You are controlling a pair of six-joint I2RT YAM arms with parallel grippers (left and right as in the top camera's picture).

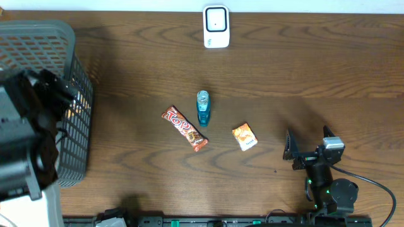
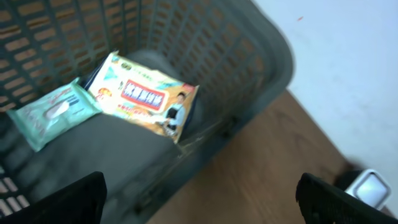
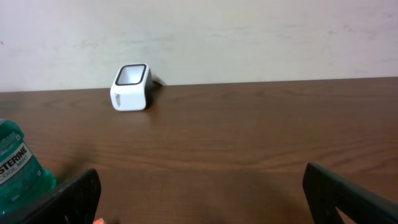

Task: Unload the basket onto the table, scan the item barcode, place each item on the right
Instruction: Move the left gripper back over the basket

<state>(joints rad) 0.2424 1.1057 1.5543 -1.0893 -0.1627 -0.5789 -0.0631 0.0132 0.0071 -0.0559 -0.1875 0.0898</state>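
The left gripper (image 2: pixel 202 199) hangs over the basket (image 1: pixel 79 94), jaws apart and empty; the candy bar (image 1: pixel 184 128), bottle (image 1: pixel 202 108) and orange packet (image 1: pixel 244 136) lie mid-table, well apart from the scanner (image 1: pixel 216 26). Picking seems the step in hand: the right gripper (image 1: pixel 307 142), jaws apart too, would need to grasp one. No barcode is visible.

Both end effectors (image 2: pixel 199 199) (image 1: pixel 308 144) splayed wide, empty.
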